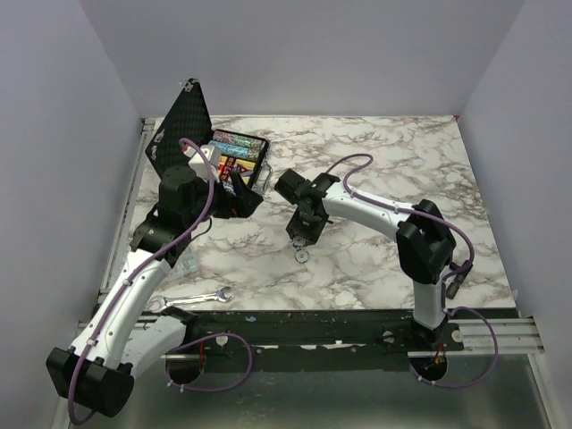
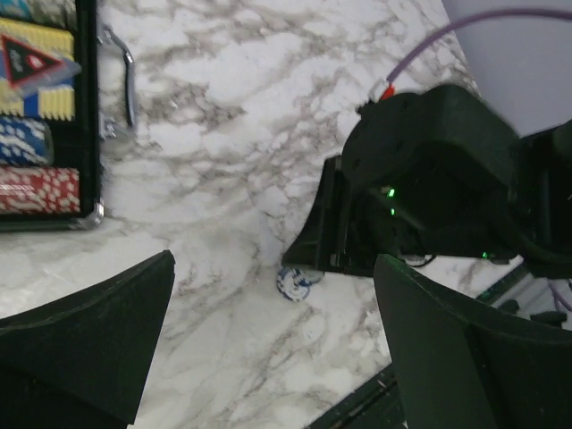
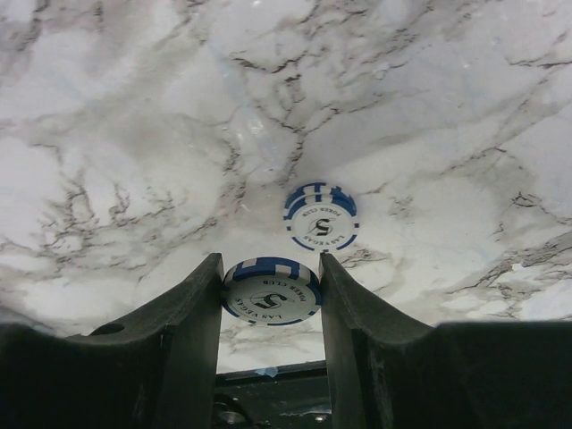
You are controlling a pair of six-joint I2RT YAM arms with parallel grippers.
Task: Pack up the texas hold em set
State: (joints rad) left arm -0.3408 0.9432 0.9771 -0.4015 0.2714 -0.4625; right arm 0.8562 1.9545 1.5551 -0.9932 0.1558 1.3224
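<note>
Step in hand, I think: collecting loose chips. R jaws pinch 1 blue-white chip (image 3: 271, 299) by its edges, low over the table (image 3: 125, 134). A 2nd chip (image 3: 320, 217) lies just ahead of them. L jaws are spread wide, empty, and the open case (image 1: 183, 121) is ahead, on their left-finger side. Next I must pass the pinched chip to the L jaws w/o dropping it.
</note>
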